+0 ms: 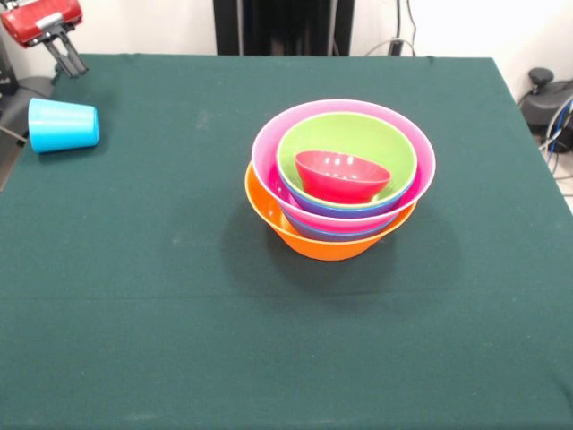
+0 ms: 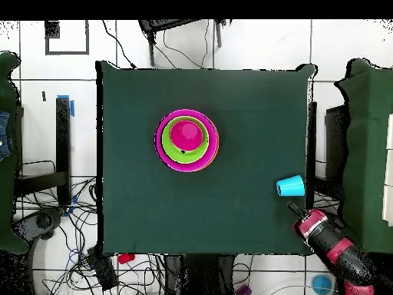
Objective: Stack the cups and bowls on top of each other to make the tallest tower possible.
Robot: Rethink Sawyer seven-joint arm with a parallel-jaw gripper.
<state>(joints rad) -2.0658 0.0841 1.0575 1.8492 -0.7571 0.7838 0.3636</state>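
Hovering off the table corner beside the cup (image 1: pixel 63 124), gripper (image 1: pixel 70 59) empty, whether fully closed or not hard to judge.

The robot's arm (image 2: pixel 341 257) reaches from the base side out past the table's edge, its red and black wrist section angled diagonally in the overhead view. In the front view only the end of it shows, at the top left corner: a red wrist housing (image 1: pixel 40 20) with the gripper (image 1: pixel 70 59) hanging below it, slanting down and slightly toward the table. Two thin dark fingers (image 1: pixel 75 61) lie close together, seemingly almost parallel, though whether there is any gap between them is hard to judge. They hold nothing and hang in the air.
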